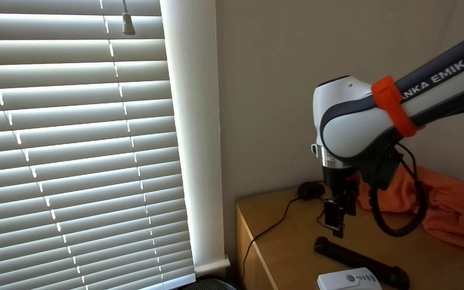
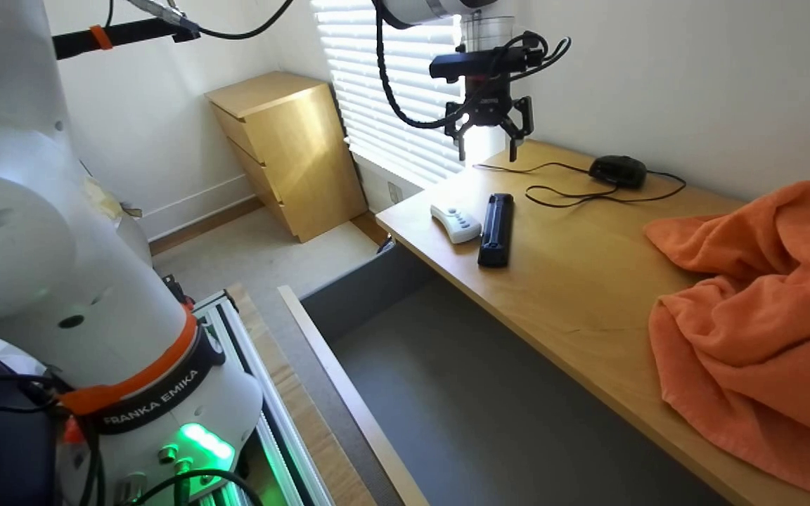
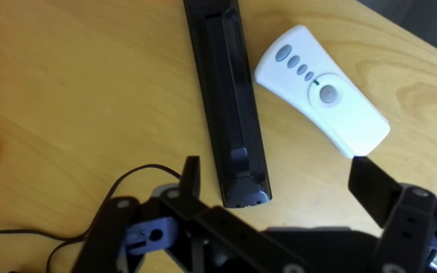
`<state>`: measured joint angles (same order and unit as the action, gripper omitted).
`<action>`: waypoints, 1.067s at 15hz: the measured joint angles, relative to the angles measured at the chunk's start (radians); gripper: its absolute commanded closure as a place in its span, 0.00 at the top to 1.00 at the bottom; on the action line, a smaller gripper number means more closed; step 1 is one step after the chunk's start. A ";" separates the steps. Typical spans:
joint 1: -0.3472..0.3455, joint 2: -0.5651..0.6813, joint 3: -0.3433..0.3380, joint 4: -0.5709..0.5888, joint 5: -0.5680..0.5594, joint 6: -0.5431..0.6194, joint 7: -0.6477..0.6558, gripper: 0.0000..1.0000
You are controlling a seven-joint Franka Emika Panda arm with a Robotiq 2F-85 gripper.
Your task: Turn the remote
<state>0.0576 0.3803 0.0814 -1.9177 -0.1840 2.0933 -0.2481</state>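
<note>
The remote is a long slim black bar that lies flat on the wooden top. It shows in both exterior views (image 1: 357, 259) (image 2: 496, 232) and in the wrist view (image 3: 229, 102), running from the top edge down toward the jaws. My gripper (image 2: 487, 156) is open and empty above the wooden top, apart from the remote. In the wrist view the jaws (image 3: 277, 161) are spread wide, and the remote's near end shows between them, nearer the left finger. The gripper also shows in an exterior view (image 1: 344, 223), above the remote's far end.
A small white flat box with grey buttons (image 3: 324, 91) lies close beside the remote. A round black object (image 2: 618, 171) with a thin cable (image 3: 127, 174) is near the wall. An orange cloth (image 2: 763, 302) is heaped on the wooden top (image 2: 574, 302). An open drawer (image 2: 412, 351) is below.
</note>
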 measured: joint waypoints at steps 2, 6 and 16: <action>0.014 0.061 0.000 0.089 -0.005 -0.098 0.000 1.00; 0.032 0.157 0.000 0.224 -0.011 -0.215 -0.009 1.00; 0.074 0.265 -0.046 0.300 -0.099 -0.352 0.182 1.00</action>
<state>0.1317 0.6449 0.0358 -1.6178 -0.2834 1.7414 -0.0659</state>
